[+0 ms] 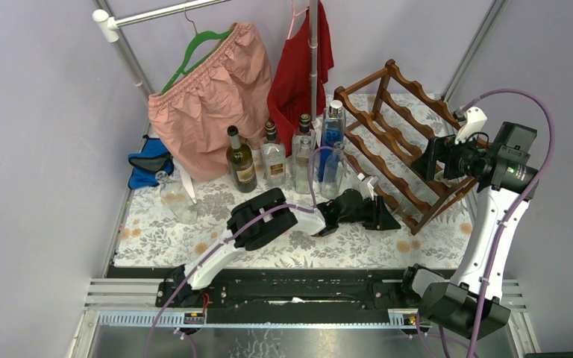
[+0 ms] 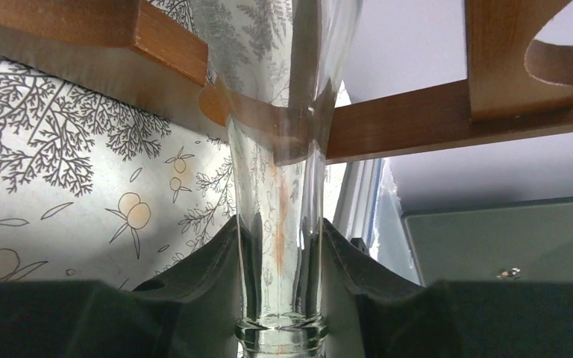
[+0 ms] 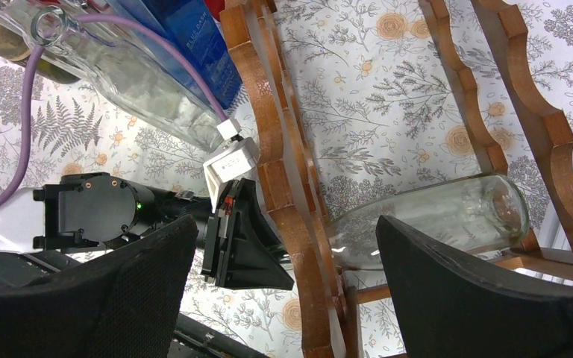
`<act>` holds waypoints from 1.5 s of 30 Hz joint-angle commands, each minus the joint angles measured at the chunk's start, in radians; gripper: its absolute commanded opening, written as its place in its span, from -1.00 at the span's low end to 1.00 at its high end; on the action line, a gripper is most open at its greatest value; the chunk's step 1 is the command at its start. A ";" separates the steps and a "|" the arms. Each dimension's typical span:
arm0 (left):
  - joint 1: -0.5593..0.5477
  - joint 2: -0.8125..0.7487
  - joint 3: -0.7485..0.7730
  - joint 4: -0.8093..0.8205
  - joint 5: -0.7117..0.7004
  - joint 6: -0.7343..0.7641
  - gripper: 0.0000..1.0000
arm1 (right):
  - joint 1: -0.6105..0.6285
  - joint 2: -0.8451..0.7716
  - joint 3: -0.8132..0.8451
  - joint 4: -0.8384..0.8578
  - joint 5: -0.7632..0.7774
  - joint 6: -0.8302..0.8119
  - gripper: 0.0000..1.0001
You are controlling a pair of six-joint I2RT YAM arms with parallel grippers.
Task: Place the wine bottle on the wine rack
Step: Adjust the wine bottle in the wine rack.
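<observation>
The left pincer (image 2: 280, 250) is clamped on the neck of a clear glass wine bottle (image 3: 433, 216). The bottle lies low in the reddish-brown wooden wine rack (image 3: 267, 142), partly hidden behind a rail. The right pincer (image 3: 287, 231) gapes wide above, holding nothing.
</observation>
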 commanded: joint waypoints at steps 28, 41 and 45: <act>-0.003 0.100 0.001 0.641 -0.043 -0.321 -1.00 | 0.002 -0.006 0.001 0.031 -0.050 0.008 0.94; 0.000 0.110 -0.010 0.700 -0.091 -0.324 -1.00 | 0.002 -0.006 -0.012 0.035 -0.049 0.004 0.95; 0.000 0.107 -0.002 0.690 -0.107 -0.321 -1.00 | 0.002 -0.009 -0.014 0.033 -0.047 0.001 0.94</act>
